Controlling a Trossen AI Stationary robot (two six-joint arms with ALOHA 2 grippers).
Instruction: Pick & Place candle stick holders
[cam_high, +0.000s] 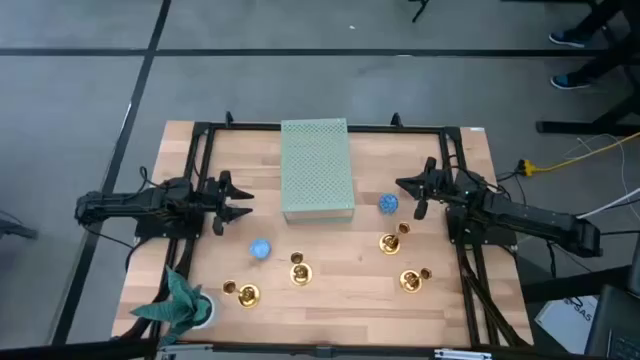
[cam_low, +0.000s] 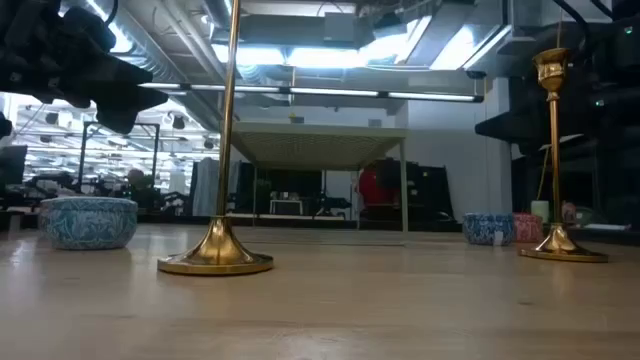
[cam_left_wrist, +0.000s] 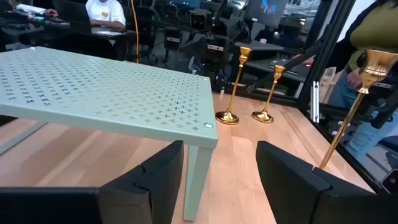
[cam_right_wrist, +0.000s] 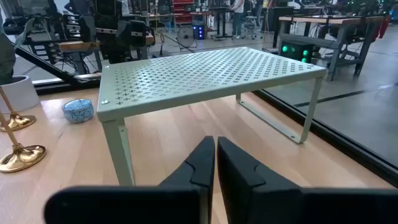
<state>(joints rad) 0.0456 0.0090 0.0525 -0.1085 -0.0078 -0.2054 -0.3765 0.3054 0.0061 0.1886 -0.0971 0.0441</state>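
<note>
Candle stick holders (cam_high: 297, 270), four gold ones, stand across the lower middle of the high view, below the green perforated shelf (cam_high: 317, 168). Left gripper (cam_high: 243, 203) hovers mid-left, fingers apart, holding nothing. Right gripper (cam_high: 404, 195) sits mid-right, fingers pressed together, empty.

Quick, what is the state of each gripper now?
Left gripper: open, holding nothing.
Right gripper: shut, holding nothing.
</note>
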